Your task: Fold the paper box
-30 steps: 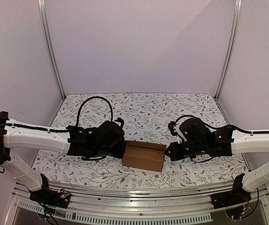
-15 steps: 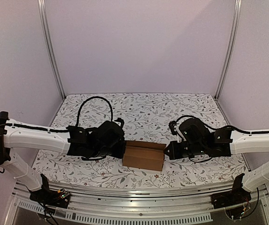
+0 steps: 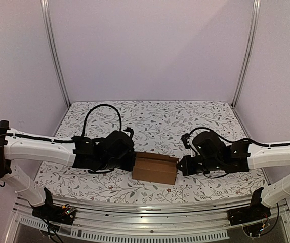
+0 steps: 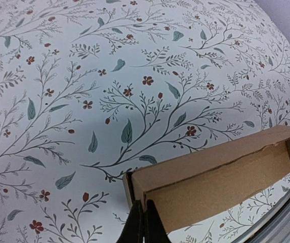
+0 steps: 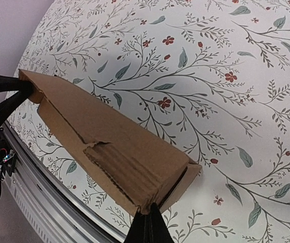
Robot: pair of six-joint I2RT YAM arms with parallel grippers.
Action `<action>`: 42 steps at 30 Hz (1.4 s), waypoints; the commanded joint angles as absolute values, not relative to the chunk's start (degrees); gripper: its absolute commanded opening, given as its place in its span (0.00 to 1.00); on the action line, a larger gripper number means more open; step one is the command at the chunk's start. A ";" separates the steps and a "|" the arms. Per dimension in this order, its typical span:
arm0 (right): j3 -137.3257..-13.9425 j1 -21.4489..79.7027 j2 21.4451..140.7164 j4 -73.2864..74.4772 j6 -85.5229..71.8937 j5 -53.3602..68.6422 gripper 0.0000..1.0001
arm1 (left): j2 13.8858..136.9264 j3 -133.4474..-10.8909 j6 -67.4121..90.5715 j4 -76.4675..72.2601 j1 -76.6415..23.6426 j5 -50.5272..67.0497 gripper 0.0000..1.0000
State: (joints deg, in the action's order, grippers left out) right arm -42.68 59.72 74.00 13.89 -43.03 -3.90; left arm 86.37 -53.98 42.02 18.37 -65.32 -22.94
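The paper box [image 3: 155, 168] is a small brown carton lying on the floral table between my two arms. My left gripper [image 3: 133, 163] is shut, its tips [image 4: 143, 208] pressed against the lower corner of the box's left end [image 4: 134, 190], where a side flap stands slightly ajar. My right gripper [image 3: 180, 165] is also shut, with its tips [image 5: 149, 215] touching the near corner of the box's right end [image 5: 170, 185]. The box [image 5: 104, 136] shows a torn patch of corrugation on its side. The end flap there gapes a little.
A floral cloth [image 3: 155, 121] covers the table. A metal rail [image 3: 150, 206] runs along the near edge just in front of the box and shows again as a rail [image 5: 53, 195] in the right wrist view. Pale walls and two upright poles [image 3: 53, 55] enclose the back.
My right wrist has shifted slightly, staying at the box's right end. The left arm and the box have not visibly moved.
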 commanded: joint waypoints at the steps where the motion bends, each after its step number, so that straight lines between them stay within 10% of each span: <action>1: -39.28 60.61 73.78 16.88 -41.92 -4.63 0.00 | 88.33 -52.03 41.67 24.36 -66.80 -18.76 0.00; 12: -37.57 61.62 74.64 16.09 -42.23 -7.67 0.00 | 89.61 -51.50 42.22 24.15 -66.86 -16.90 0.00; 21: -41.64 61.66 72.51 16.55 -39.58 -7.54 0.40 | 90.05 -50.19 43.08 24.21 -67.64 -16.94 0.00; 31: -49.10 61.67 66.86 20.49 -33.91 -6.27 0.53 | 91.10 -50.10 43.51 24.25 -68.62 -17.66 0.00; 37: -52.36 61.62 68.28 20.68 -31.95 -9.16 0.52 | 90.93 -50.10 43.71 24.26 -68.90 -17.90 0.00; 42: -54.94 61.62 73.12 18.67 -31.23 -9.49 0.32 | 90.38 -50.23 43.76 24.33 -69.16 -18.12 0.00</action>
State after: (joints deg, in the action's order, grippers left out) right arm -52.60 61.49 69.47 19.20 -32.40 -8.10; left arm 88.09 -52.49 43.20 17.43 -67.18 -22.04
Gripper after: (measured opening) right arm 0.406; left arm 0.005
